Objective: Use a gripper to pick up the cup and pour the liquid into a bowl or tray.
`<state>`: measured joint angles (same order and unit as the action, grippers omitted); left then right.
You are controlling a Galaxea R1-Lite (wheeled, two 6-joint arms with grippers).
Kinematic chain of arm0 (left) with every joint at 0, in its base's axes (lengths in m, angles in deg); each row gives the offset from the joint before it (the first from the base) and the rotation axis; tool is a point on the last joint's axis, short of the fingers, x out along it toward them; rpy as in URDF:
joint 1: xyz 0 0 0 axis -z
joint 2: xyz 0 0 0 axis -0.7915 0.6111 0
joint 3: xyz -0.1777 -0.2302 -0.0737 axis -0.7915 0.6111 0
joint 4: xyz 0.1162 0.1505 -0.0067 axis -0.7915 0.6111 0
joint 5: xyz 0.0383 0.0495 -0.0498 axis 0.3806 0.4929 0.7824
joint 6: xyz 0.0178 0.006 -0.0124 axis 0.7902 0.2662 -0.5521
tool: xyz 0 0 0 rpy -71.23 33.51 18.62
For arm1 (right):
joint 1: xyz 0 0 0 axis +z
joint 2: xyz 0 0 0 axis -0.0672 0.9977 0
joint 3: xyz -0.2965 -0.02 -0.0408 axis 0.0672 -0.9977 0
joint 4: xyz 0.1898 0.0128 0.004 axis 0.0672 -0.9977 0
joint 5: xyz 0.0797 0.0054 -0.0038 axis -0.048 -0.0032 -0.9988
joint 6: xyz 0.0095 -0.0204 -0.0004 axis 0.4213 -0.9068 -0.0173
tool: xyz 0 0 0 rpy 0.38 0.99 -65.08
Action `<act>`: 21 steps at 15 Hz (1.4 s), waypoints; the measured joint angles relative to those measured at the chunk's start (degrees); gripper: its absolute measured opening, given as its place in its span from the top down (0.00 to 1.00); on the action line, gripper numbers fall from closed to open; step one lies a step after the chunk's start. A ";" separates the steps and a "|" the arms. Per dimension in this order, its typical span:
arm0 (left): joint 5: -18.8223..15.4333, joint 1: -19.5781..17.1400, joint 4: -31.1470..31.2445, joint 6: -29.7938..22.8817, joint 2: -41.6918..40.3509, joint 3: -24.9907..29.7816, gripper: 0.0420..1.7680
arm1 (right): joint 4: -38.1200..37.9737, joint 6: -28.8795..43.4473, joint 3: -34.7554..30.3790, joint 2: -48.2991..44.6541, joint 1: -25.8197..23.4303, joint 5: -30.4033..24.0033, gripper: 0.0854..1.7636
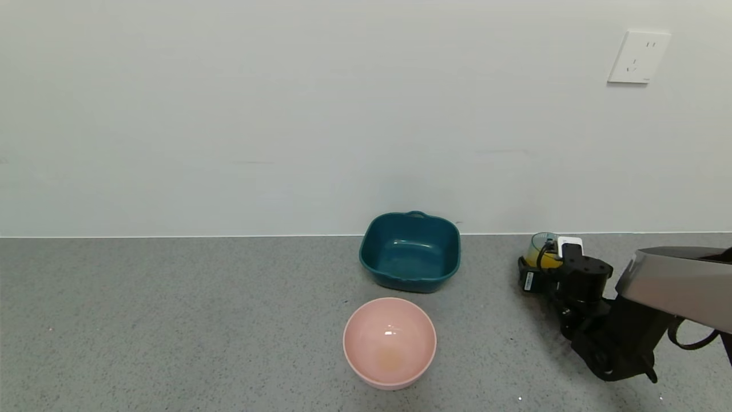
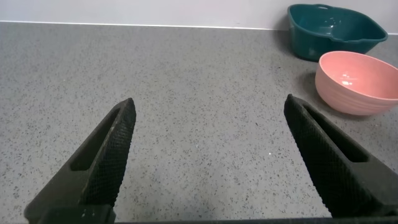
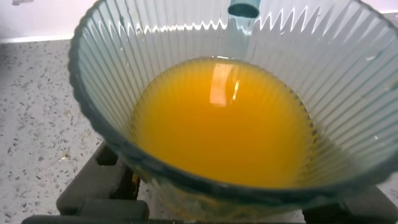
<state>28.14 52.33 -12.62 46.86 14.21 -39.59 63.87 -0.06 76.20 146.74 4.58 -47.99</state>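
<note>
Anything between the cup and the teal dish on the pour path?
Nothing visible. The cup, at the right hand, has bare counter between it and the teal dish. The pink bowl sits nearer the robot, off that line. Left hand is open, away to the left.

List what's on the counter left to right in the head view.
pink bowl → teal dish → cup of orange liquid → right hand, closed on the cup. The bowl and the dish overlap in span; ordered by their centres.
</note>
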 joint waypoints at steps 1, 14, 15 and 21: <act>0.02 0.00 0.00 -0.02 0.00 0.00 0.03 | -0.98 -0.02 -0.07 -0.82 0.10 -0.02 0.23; 0.02 0.00 0.00 -0.02 0.00 0.00 0.03 | -27.62 -1.11 9.90 -17.30 5.97 0.05 0.23; 0.02 0.00 -0.01 -0.02 0.00 0.00 0.03 | -29.67 -2.12 11.84 -18.02 6.56 0.05 0.23; 0.02 0.00 -0.01 -0.02 0.00 0.00 0.03 | -37.36 -9.39 21.31 -19.87 10.72 -0.02 0.23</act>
<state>28.16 52.33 -12.64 46.83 14.21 -39.59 26.50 -9.45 97.51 126.86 15.30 -48.02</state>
